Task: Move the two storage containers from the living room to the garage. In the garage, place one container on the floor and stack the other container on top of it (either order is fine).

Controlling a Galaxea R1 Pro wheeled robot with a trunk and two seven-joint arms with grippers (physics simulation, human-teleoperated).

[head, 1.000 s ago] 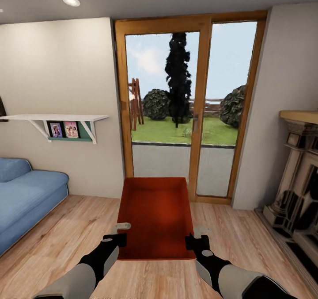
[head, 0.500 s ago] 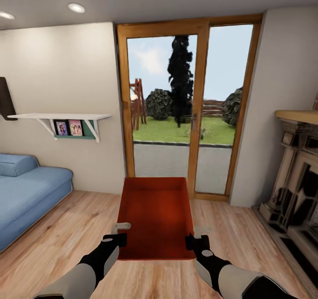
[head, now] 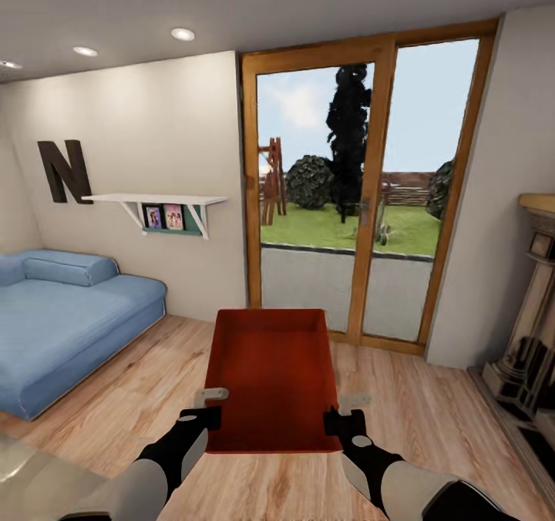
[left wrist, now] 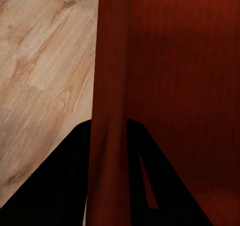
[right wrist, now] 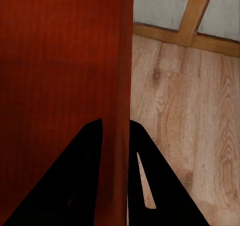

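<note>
Overlooking wood floor [head: 116, 413], blue sofa [head: 69, 321].

The fireplace [head: 532, 328] is cut off by the right edge of the head view. The blue sofa [head: 65, 328] runs off the left edge. At the lower left corner, a pale shiny thing [head: 27, 478] shows just a bit, too little to tell what it is. The two small pictures [head: 163, 217] under the white shelf [head: 154, 199] are too tiny to make out. The container's [head: 271, 378] near wall hides the floor [head: 432, 421] under it.
</note>
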